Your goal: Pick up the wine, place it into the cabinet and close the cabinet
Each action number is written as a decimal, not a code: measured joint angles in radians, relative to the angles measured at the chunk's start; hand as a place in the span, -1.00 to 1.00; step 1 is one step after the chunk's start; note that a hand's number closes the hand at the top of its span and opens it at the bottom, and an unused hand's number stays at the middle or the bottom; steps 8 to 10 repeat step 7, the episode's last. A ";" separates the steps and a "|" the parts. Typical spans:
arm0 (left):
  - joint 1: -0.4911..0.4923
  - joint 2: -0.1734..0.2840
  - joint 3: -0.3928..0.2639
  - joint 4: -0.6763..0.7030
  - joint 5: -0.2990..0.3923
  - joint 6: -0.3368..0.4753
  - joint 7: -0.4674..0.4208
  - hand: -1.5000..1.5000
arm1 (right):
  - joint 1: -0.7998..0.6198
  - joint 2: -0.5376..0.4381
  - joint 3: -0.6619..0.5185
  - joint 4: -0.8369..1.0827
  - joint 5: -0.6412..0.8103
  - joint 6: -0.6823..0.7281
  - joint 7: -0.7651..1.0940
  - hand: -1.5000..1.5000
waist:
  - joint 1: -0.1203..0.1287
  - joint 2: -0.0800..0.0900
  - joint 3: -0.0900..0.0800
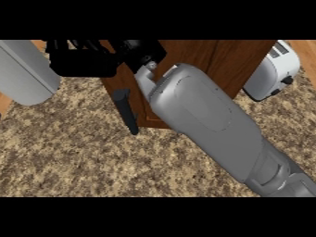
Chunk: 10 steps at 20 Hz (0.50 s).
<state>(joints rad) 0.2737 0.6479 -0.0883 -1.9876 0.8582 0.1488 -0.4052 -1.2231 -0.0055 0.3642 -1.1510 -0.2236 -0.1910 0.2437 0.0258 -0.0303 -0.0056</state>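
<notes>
A speckled brown-and-beige granite counter (71,157) fills most of the view, with strips of light wooden floor past its left and right edges. At the counter's far edge stands a dark reddish-brown wooden cabinet (218,65); a black bar handle (126,111) runs down its front near the left side. The right grey forearm (215,129) crosses the counter diagonally from the lower right corner, and its black right hand (141,53) lies against the cabinet's upper left part. Whether its fingers are curled or straight cannot be told. The left hand (81,60) shows only as black fingers at the view's left edge; whether they are curled or straight cannot be told either. The wine is not visible. A white toaster (276,69) sits beside the cabinet's right side.
</notes>
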 measured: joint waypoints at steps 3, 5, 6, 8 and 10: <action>0.003 -0.005 -0.006 -0.005 -0.008 -0.002 0.004 -1.00 | 0.006 -0.014 0.003 0.019 0.016 0.023 -0.040 1.00 | 0.007 -0.007 -0.003; -0.008 -0.003 0.000 -0.006 -0.002 -0.004 0.013 -1.00 | 0.008 -0.020 0.010 0.029 0.035 0.029 -0.064 1.00 | 0.009 -0.010 -0.002; -0.011 0.002 0.007 -0.007 0.003 -0.007 0.020 -1.00 | 0.011 -0.026 0.011 0.031 0.038 0.038 -0.075 1.00 | 0.010 -0.012 -0.003; -0.013 0.001 0.008 -0.005 0.003 -0.007 0.023 -1.00 | 0.013 -0.029 0.011 0.032 0.040 0.045 -0.083 1.00 | 0.010 -0.012 -0.004; -0.013 0.001 0.008 -0.005 0.003 -0.007 0.023 -1.00 | 0.013 -0.029 0.011 0.032 0.040 0.045 -0.083 1.00 | 0.010 -0.012 -0.004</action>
